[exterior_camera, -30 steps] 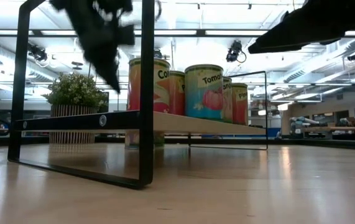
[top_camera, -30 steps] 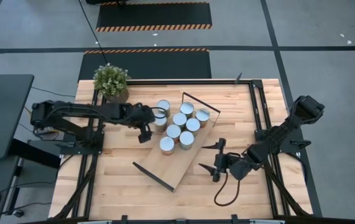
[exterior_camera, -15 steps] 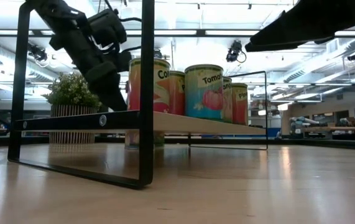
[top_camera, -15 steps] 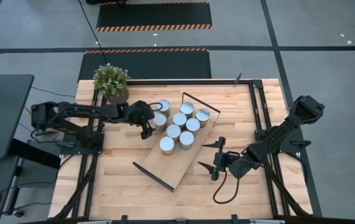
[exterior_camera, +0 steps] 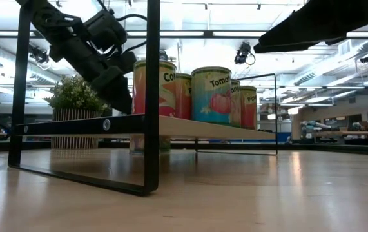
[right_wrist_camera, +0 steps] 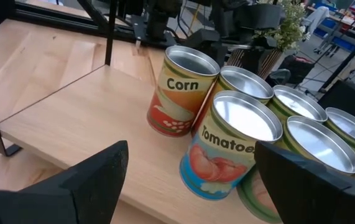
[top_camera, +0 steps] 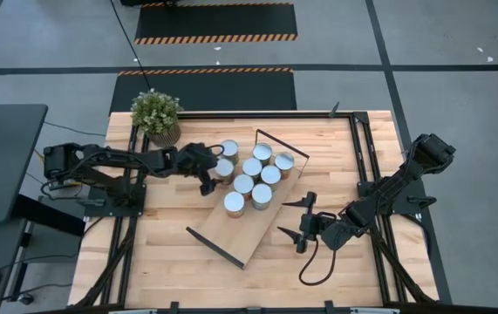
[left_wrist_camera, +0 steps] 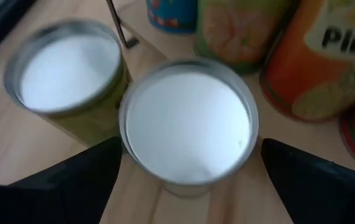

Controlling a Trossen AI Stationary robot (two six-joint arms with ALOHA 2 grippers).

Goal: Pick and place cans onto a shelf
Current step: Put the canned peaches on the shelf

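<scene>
Left pincer (top_camera: 215, 169) sits at the upper-left edge of the can cluster, centre of the high view, fingers spread wide on either side of one can (left_wrist_camera: 188, 127); in the left wrist view both dark fingers (left_wrist_camera: 71, 180) flank that can's silver top without visibly touching it, so nothing is held. A second can (left_wrist_camera: 65, 71) stands just beside it. Cans (top_camera: 251, 167) are packed in a tight group on the upper half of the shelf (top_camera: 231, 234), which lies diagonally across the middle of the counter (top_camera: 170, 262); can't tell from above whether the can nearest the left pincer is on the board or just off its edge. Low view has the cans (exterior_camera: 211, 95) in a row on the board, with the shelf's black wire frame (exterior_camera: 151, 96) in the foreground. Right pincer (top_camera: 299, 220) is low right of centre, just off the shelf's right long edge, fingers apart and empty; its wrist view looks at the "Corn" can (right_wrist_camera: 180, 90) and the "Tomatoes" can (right_wrist_camera: 227, 146). Potted plant (top_camera: 156, 114) is at the counter's upper-left corner.
</scene>
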